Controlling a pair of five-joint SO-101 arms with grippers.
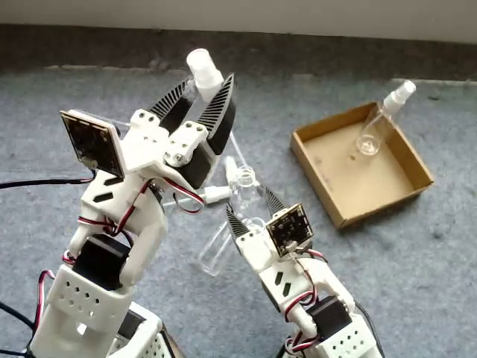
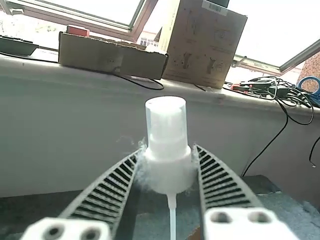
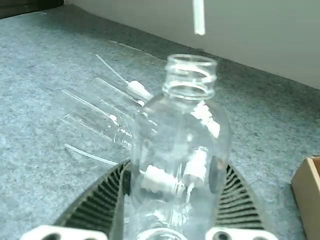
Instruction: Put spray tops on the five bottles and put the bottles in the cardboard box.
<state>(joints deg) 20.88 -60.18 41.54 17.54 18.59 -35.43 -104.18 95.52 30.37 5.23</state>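
At 5 o'clock from the left tool (image 1: 207,82) clamping a spray top (image 1: 203,66), the right tool (image 1: 250,203) grips an upright bottle (image 1: 244,181).

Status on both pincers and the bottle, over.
Left pincer shut on spray top, held high. Right pincer shut on open bottle, upright. Dip tube above neck, not in. Loose bottles lying beside; one capped bottle in cardboard box.

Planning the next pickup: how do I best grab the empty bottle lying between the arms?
Come down from above onto the lying bottle, jaws closing across the middle of its round body, either side of its long axis. It lies flat on the carpet, leaving its curved sides to grip.
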